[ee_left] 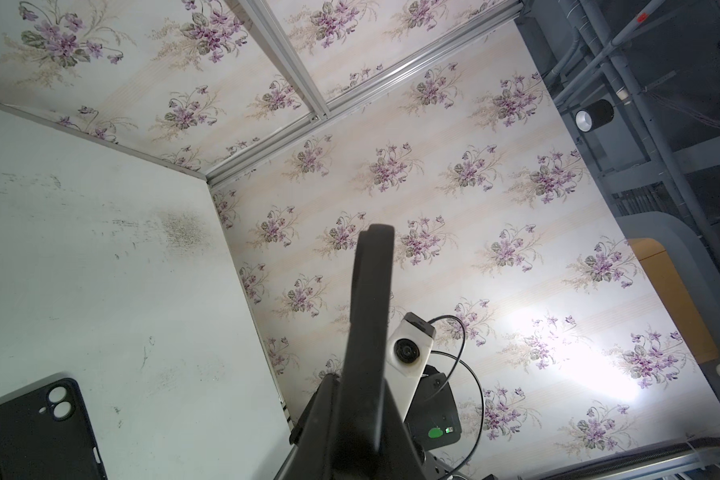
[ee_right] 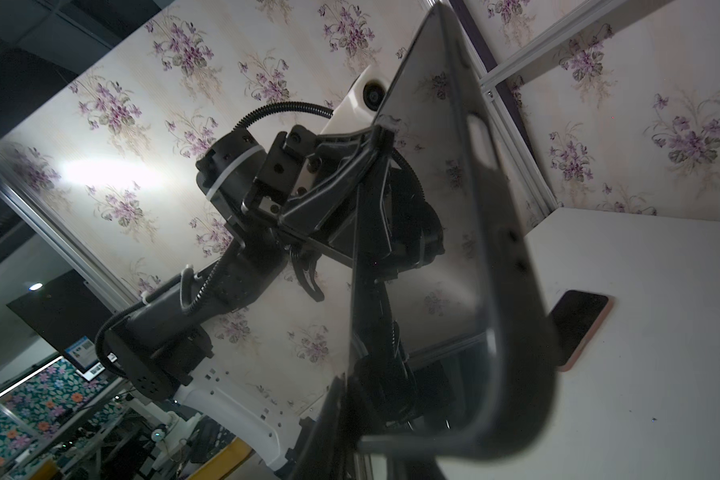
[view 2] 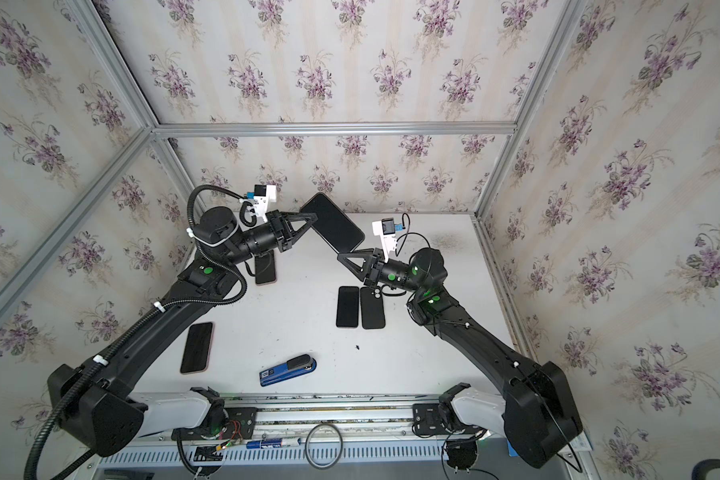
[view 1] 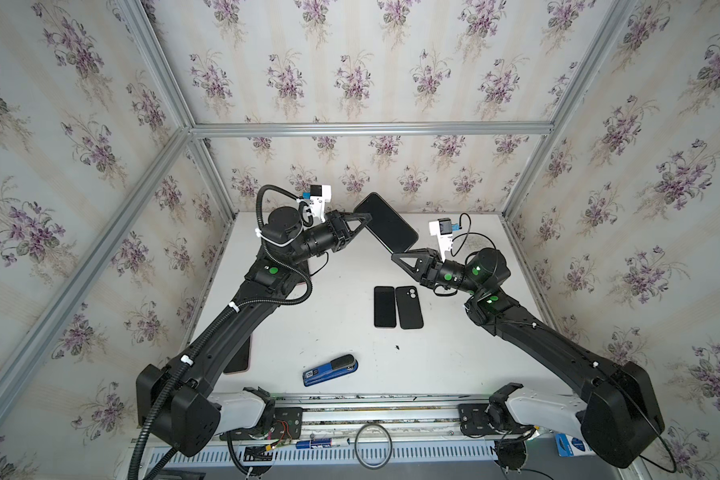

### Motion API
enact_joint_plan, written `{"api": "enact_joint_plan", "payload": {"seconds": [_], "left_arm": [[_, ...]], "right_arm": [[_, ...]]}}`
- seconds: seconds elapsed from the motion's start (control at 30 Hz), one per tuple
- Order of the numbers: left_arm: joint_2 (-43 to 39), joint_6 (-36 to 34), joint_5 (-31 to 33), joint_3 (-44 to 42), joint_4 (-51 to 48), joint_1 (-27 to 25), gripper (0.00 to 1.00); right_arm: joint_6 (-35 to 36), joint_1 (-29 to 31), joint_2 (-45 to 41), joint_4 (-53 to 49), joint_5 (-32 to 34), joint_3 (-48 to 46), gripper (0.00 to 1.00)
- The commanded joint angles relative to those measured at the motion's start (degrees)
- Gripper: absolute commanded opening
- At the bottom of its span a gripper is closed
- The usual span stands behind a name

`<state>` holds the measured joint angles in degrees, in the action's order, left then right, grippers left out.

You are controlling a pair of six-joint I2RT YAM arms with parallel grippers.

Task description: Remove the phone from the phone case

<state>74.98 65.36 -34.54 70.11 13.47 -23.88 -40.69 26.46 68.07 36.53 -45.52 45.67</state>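
Both left pincer (view 1: 368,216) and right pincer (view 1: 395,255) pinch the phone (view 1: 385,222), edge-on from left wrist.

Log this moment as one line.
left gripper: shut on phone | right gripper: shut on phone | phone: above table, in case
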Motion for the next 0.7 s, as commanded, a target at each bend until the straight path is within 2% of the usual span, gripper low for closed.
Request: {"api": "enact_joint_plan", "payload": {"seconds": [0.0, 0.3, 0.37, 0.53, 0.6, 0.67], "left_arm": [[0.1, 5.9, 0.1, 1.5, 2.9, -0.1, 0.00], [0.9, 4.9, -2.1, 2.6, 0.4, -0.1, 0.00], [0.9, 4.1, -2.4, 2.8, -0.3, 0.0, 0.00], [1.2, -1.3, -5.4, 5.5, -4.9, 0.8, 0.00], [1.5, -7.3, -7.1, 8.3, -10.3, 1.3, 0.00], [1.9, -15.1, -8.4, 11.9, -17.6, 1.8, 0.00]], "right_arm": [[18.0, -0.1, -0.8, -12.4, 5.4, -0.6, 0.01], [28.6, 0.0, -3.9, -17.2, 15.6, -0.2, 0.05], [29.1, -0.1, -4.9, -18.4, 18.1, -0.4, 0.09], [29.8, -0.2, -9.5, -17.4, 20.8, -5.5, 0.33], [31.3, -0.5, -11.3, -19.9, 21.7, -6.1, 0.49], [33.2, -1.0, -12.4, -23.3, 21.3, -5.4, 0.60]]}}
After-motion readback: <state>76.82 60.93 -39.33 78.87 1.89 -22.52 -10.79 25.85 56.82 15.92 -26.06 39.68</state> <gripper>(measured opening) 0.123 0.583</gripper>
